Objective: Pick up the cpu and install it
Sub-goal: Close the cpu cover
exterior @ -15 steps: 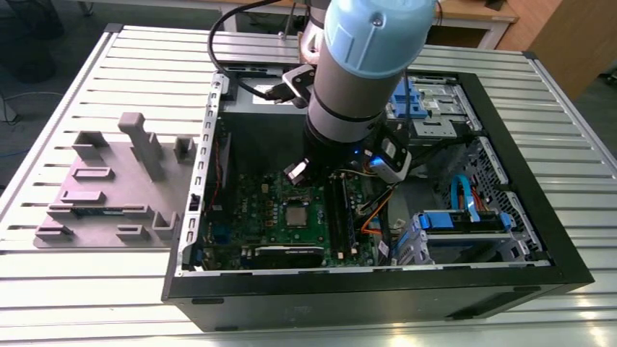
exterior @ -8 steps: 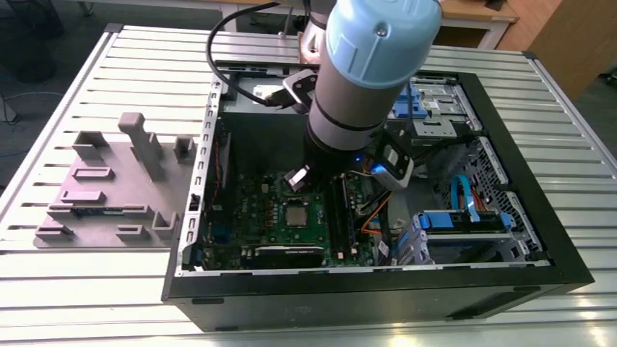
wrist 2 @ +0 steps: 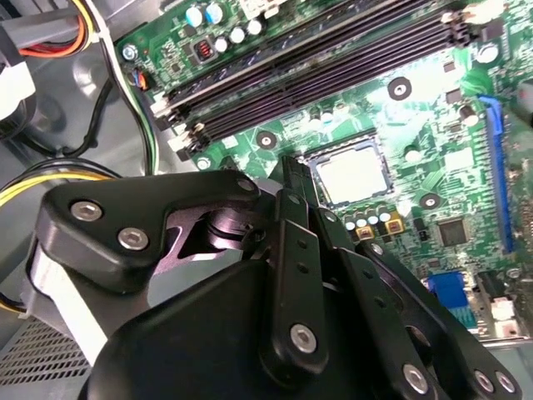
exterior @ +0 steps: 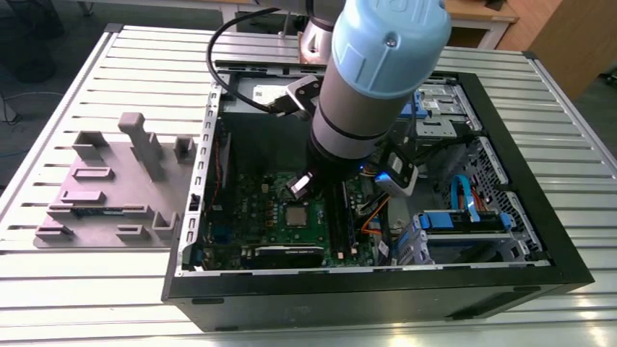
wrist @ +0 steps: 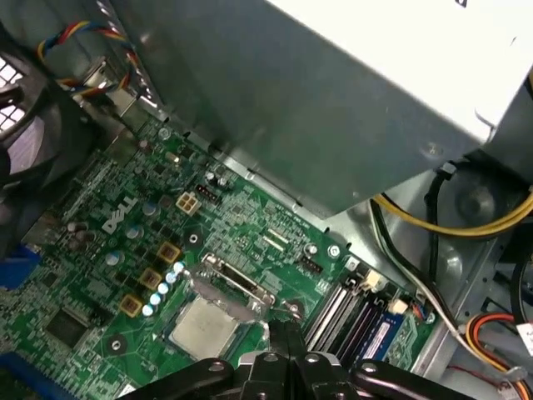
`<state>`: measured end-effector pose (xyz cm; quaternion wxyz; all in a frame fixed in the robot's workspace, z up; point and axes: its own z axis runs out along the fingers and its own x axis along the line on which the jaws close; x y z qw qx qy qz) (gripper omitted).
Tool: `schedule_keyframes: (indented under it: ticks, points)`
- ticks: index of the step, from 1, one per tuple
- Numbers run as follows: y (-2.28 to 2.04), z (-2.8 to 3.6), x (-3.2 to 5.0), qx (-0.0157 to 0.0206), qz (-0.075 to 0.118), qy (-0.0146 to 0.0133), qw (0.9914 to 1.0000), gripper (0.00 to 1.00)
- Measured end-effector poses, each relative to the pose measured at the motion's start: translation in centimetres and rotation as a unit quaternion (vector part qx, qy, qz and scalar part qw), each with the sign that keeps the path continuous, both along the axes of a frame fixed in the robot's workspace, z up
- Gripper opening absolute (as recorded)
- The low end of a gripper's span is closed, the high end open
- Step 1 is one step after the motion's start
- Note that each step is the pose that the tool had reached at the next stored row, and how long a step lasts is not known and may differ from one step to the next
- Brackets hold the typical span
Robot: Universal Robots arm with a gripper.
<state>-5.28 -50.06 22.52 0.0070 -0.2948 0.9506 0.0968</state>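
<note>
The cpu (wrist 2: 353, 176) lay flat in its socket on the green motherboard (wrist 2: 433, 125), right of centre in the second wrist view and low centre in the first wrist view (wrist: 202, 327). The gripper (wrist 2: 293, 179) hung just above and beside it, fingers (wrist 2: 290, 171) pressed together on nothing. Risk, as I judged it: a chip seated slightly askew could bend contacts if pressed, and the closed tips could scrape the socket frame (wrist: 237, 285).
</note>
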Motion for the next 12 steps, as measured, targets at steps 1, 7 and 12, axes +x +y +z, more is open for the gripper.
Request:
schedule_keyframes:
  ticks: [1, 7, 12]
  points:
    - [-0.11, 0.00, 0.04, 0.0000, 0.000, 0.0002, 1.00000, 0.11]
    - [-0.30, 0.00, 0.18, 0.0000, 0.000, 0.0007, 1.00000, 0.11]
    - [-0.31, 0.00, 0.31, 0.0000, 0.000, 0.0008, 1.00000, 0.11]
